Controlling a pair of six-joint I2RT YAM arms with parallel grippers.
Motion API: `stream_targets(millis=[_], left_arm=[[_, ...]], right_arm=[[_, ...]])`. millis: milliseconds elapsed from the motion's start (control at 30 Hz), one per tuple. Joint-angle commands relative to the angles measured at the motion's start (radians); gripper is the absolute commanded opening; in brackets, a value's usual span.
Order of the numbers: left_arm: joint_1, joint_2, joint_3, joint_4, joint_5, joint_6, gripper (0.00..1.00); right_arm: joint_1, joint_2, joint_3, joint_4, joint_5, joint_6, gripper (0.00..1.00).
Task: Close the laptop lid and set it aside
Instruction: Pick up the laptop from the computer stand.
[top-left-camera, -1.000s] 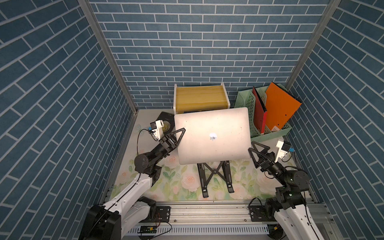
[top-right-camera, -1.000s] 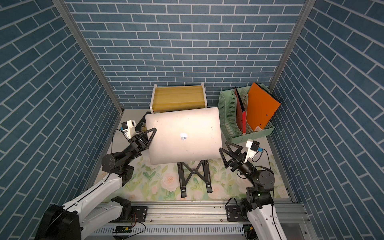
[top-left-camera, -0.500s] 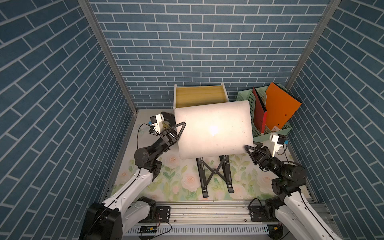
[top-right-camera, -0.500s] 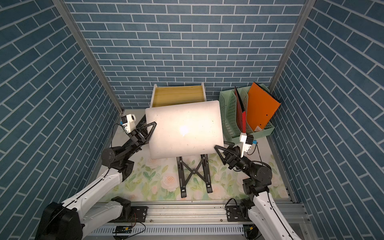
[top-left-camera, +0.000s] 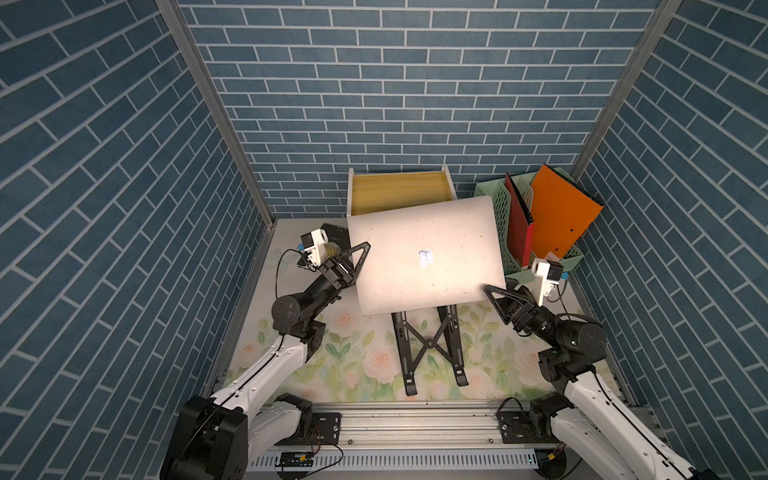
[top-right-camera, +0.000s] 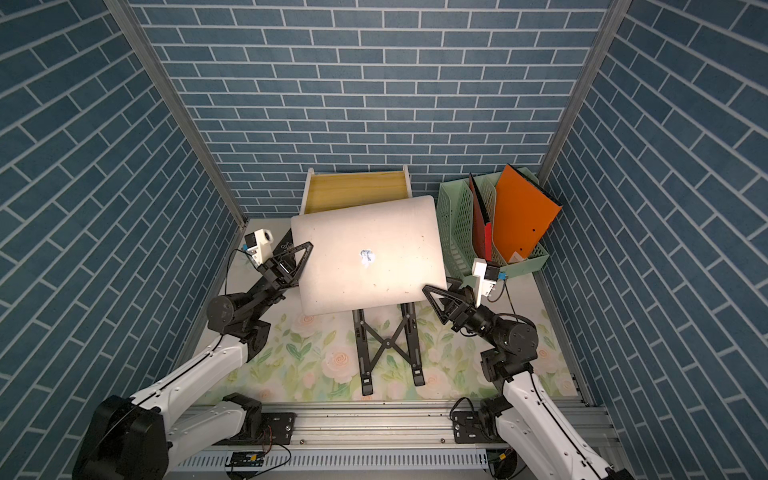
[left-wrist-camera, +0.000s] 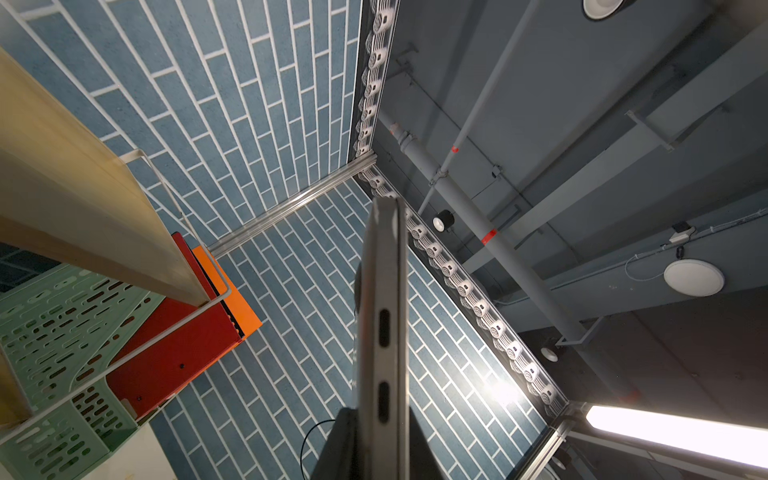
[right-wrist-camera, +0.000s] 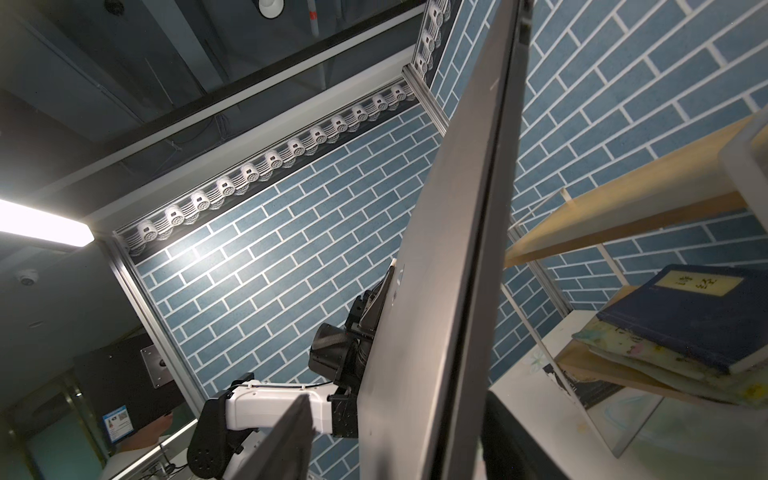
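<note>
the laptop (top-left-camera: 415, 232) hides the top of the stand (top-left-camera: 424, 345) and part of the books (top-left-camera: 334, 233) — also, in both top views, the lower finger of the left gripper (top-left-camera: 360, 254) and of the right gripper (top-left-camera: 492, 293); its logo (top-left-camera: 424, 258) is blurred by glare.

blue brick-patterned walls (top-left-camera: 415, 104) close the cell on the left, right and far sides, joined by bare metal corner posts (top-left-camera: 216, 124). the floor is a pale mat printed with roses (top-left-camera: 357, 361), ending at an aluminium rail (top-left-camera: 415, 415) along the near edge. a yellow wooden shelf (top-left-camera: 399, 187) stands against the far wall; a green mesh file rack (top-right-camera: 455, 232) fills the far right corner, holding a red folder (top-left-camera: 517, 232) and an orange folder (top-left-camera: 561, 212). overhead, a grey ceiling (left-wrist-camera: 582, 104) with pipes carries a bright strip light (left-wrist-camera: 673, 436) and a round lamp (left-wrist-camera: 693, 277).
</note>
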Motion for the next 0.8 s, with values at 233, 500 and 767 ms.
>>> stream_targets(millis=[233,500,767], left_arm=[[-0.016,-0.051,-0.088,0.385,-0.43,-0.161,0.0],[-0.135,-0.147,-0.076,0.226,-0.688,-0.018,0.0],[-0.321,-0.148,-0.018,0.116,-1.026,0.16,0.0]], right_arm=[[0.078,0.064,-0.007,0.177,0.134,-0.004,0.82],[0.268,0.202,0.098,0.151,0.186,-0.143,0.8],[0.269,0.095,0.083,-0.008,0.265,-0.234,0.81]])
